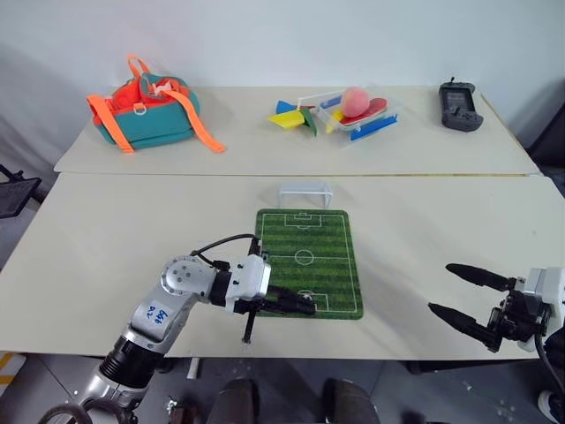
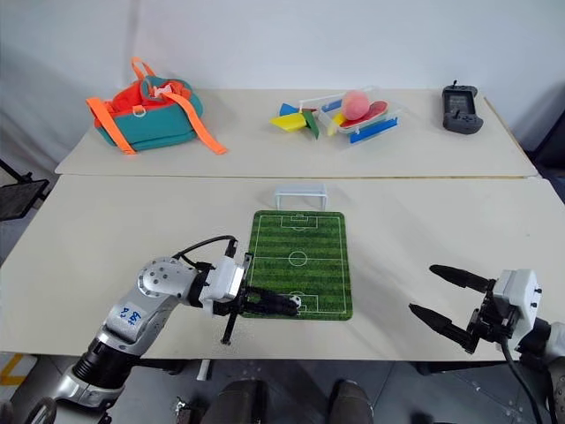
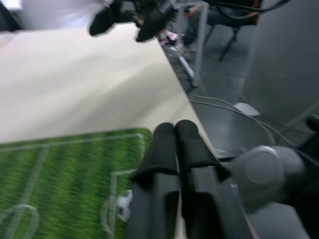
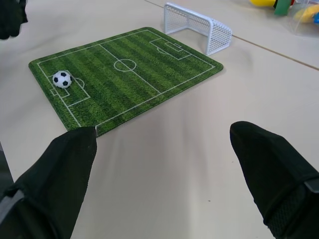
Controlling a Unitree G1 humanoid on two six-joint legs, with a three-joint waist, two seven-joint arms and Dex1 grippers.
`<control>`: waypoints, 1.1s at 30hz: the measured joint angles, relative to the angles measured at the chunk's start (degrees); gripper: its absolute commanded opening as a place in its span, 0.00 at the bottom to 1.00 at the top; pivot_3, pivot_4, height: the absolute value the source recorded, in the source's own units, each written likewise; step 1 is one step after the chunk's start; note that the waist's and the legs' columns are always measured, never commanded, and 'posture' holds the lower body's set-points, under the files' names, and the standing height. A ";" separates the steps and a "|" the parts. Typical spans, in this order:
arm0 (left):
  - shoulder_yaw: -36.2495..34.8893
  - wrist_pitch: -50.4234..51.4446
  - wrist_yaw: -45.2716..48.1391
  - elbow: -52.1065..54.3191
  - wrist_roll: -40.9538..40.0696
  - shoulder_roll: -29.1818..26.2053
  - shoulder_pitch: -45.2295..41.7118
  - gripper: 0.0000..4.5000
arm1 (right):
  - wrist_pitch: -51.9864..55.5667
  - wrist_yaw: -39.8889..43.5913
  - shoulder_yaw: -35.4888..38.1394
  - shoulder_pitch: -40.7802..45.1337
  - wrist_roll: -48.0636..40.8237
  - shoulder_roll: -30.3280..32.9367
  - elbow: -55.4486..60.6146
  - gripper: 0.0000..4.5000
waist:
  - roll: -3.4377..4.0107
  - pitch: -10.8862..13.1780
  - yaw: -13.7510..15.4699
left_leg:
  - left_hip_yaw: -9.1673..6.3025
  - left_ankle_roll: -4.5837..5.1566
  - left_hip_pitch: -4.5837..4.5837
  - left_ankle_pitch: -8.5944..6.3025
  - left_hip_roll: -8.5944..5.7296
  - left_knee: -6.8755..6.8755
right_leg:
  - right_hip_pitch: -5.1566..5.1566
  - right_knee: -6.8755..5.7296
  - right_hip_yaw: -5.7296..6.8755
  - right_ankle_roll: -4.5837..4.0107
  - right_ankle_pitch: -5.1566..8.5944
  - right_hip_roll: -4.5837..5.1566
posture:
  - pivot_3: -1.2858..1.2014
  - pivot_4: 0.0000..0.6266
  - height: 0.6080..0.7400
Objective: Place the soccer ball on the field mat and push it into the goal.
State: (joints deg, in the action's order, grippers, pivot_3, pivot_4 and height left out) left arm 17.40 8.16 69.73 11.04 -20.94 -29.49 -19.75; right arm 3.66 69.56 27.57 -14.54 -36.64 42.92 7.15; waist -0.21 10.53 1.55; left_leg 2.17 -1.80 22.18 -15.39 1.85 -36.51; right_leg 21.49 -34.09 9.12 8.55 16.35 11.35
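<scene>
The ball (image 4: 62, 78) lies on the mat (image 4: 124, 74), just beside the closed fingers (image 3: 174, 144) of the left gripper (image 2: 287, 305). It should be pushed straight toward the goal (image 4: 199, 25). The right gripper (image 1: 468, 296) is open and holds nothing.

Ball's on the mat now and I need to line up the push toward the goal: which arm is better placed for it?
Left, probably. Its shut end effector sits beside the tiny white-and-black soccer ball at the green striped field mat's near end, opposite the whitish plastic goal. The right end effector hangs open off the mat.
</scene>
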 measured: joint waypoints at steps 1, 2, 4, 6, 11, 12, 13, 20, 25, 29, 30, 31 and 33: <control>0.68 -0.24 0.51 -0.36 0.49 -0.05 0.03 0.00 | -0.06 -0.20 0.00 -0.07 0.07 -0.56 0.03 1.00 | 0.00 0.00 0.03 | 0.00 0.00 0.00 0.00 0.00 0.00 | 0.00 0.00 0.00 0.00 0.00 0.00 | 0.52 0.24 1.00; 1.32 -0.42 0.81 -0.83 1.09 -0.04 0.00 0.00 | -0.10 -0.43 -0.01 -0.29 0.11 -1.01 0.13 1.00 | 0.00 0.00 0.05 | 0.00 0.00 0.00 0.00 0.00 0.00 | 0.00 0.00 0.00 0.00 0.00 0.00 | 0.52 0.24 1.00; 2.64 -1.07 0.95 -2.81 2.92 0.45 -0.34 0.00 | -0.12 -1.51 -0.03 -1.35 0.28 -1.97 0.83 1.00 | 0.00 0.00 0.12 | 0.00 0.00 0.00 0.00 0.00 0.00 | 0.00 0.00 0.00 0.00 0.00 0.00 | 0.52 0.24 1.00; 3.88 -1.98 0.78 -5.12 4.90 1.31 -0.89 0.00 | -0.17 -2.44 -0.03 -2.44 0.77 -2.89 1.64 1.00 | 0.00 0.00 0.09 | 0.01 0.00 0.01 -0.01 0.00 -0.01 | 0.00 0.01 -0.01 0.00 0.00 0.00 | 0.52 0.24 1.00; 5.55 -5.60 -4.11 -12.67 11.73 4.78 -4.17 0.00 | -0.57 -4.30 0.04 -4.07 1.45 -3.80 2.77 1.00 | 0.00 0.00 0.09 | 0.00 0.02 0.01 -0.01 0.00 -0.07 | 0.00 -0.01 -0.01 0.00 0.00 0.00 | 0.52 0.24 1.00; 5.53 -6.73 -5.97 -14.86 13.40 5.57 -4.95 0.00 | -0.77 -4.50 0.03 -4.31 1.52 -4.13 2.89 1.00 | 0.00 0.00 0.11 | 0.00 0.02 0.02 -0.01 0.00 -0.07 | 0.00 -0.01 0.00 0.00 0.00 0.00 | 0.52 0.24 1.00; 5.40 -7.84 -8.08 -16.91 14.92 6.40 -5.72 0.00 | -1.01 -4.69 0.05 -4.58 1.55 -4.36 2.95 1.00 | 0.00 0.00 0.10 | 0.00 0.02 0.02 -0.01 -0.01 -0.08 | 0.00 -0.01 -0.01 0.01 -0.01 0.01 | 0.52 0.24 1.00; -1.99 -10.48 -24.80 -24.63 20.70 10.68 -12.45 0.00 | -2.73 -4.82 0.32 -5.13 2.04 -4.58 1.71 1.00 | -0.03 0.02 -0.08 | 0.00 0.06 0.06 -0.04 -0.01 -0.17 | 0.00 -0.05 -0.02 0.05 -0.05 0.01 | 0.52 0.24 1.00; -5.17 -9.12 -25.02 -22.29 16.84 12.50 -12.58 0.00 | -4.13 -3.90 0.31 -3.71 2.37 -4.57 -1.20 1.00 | -0.03 0.02 -0.06 | 0.00 0.06 0.06 -0.04 -0.01 -0.21 | 0.00 -0.08 -0.02 0.06 -0.06 0.01 | 0.52 0.24 1.00; -6.44 -4.42 -20.91 -14.16 10.60 11.45 -8.36 0.00 | -5.03 -3.06 0.22 -2.32 2.78 -4.54 -3.22 1.00 | 0.00 0.00 -0.21 | 0.01 0.03 0.01 -0.06 0.00 -0.23 | 0.00 -0.27 -0.06 0.06 -0.06 0.01 | 0.52 0.24 1.00; -6.64 -2.66 -20.02 -12.24 9.02 10.82 -6.85 0.00 | -5.06 -2.87 0.17 -1.85 2.83 -4.53 -3.28 1.00 | 0.00 0.00 -0.23 | 0.01 0.02 0.00 -0.07 0.01 -0.28 | 0.01 -0.27 -0.07 0.06 -0.06 0.01 | 0.52 0.24 1.00; -6.91 -0.54 -19.36 -10.38 7.56 10.06 -5.26 0.00 | -5.14 -2.75 0.15 -1.40 2.92 -4.49 -3.35 1.00 | 0.00 0.00 -0.23 | 0.01 0.02 -0.01 -0.09 0.02 -0.33 | 0.01 -0.29 -0.08 0.06 -0.06 0.00 | 0.52 0.24 1.00; -7.78 3.00 -17.57 -8.01 4.25 8.57 -2.52 0.00 | -5.25 -2.52 0.03 -0.65 3.20 -4.46 -3.72 1.00 | 0.00 0.00 -0.16 | 0.00 0.04 0.02 -0.11 0.02 -0.44 | 0.01 -0.31 -0.09 0.06 -0.05 0.00 | 0.52 0.24 1.00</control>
State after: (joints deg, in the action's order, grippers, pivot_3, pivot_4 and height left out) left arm 9.62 11.16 52.16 3.03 -16.69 -20.92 -22.27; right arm -1.59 67.03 27.59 -15.19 -33.44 38.46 3.43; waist -0.20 10.53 1.39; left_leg 2.18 -1.77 22.20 -15.50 1.87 -36.95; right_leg 21.50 -34.40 9.03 8.61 16.29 11.35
